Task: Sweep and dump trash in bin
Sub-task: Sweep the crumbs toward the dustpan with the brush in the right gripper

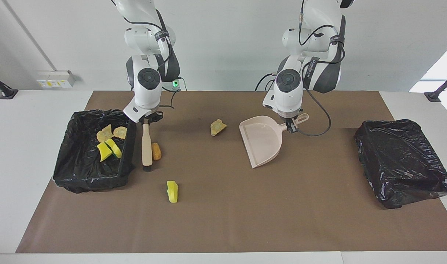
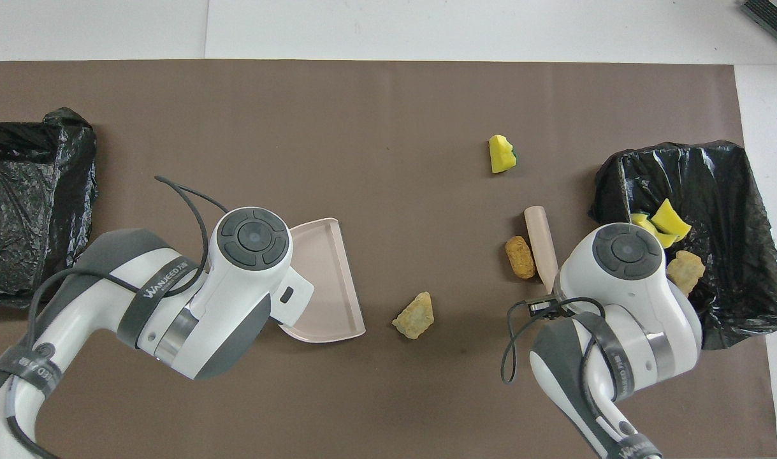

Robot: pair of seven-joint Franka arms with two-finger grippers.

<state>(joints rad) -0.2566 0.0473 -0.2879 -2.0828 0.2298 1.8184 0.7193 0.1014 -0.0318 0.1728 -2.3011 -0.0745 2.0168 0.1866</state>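
My right gripper (image 1: 146, 122) is shut on the handle top of the beige brush (image 1: 146, 146), whose black bristles (image 1: 147, 169) point down at the mat beside the bin (image 1: 80, 176). An orange-brown lump of trash (image 1: 156, 151) lies against the brush, on its side away from the bin. A pale chunk (image 1: 218, 127) sits mid-table and a yellow sponge bit (image 1: 172, 191) lies farther from the robots. Several scraps (image 1: 109, 141) lie in the bin. My left gripper (image 1: 291, 128) is shut on the handle of the beige dustpan (image 1: 262, 145), which tilts above the mat.
A second black-lined bin (image 1: 403, 161) stands at the left arm's end of the table with nothing visible inside. A brown mat (image 1: 223, 220) covers the table. In the overhead view both wrists hide their grippers; the dustpan (image 2: 321, 280) and brush (image 2: 540, 239) show beside them.
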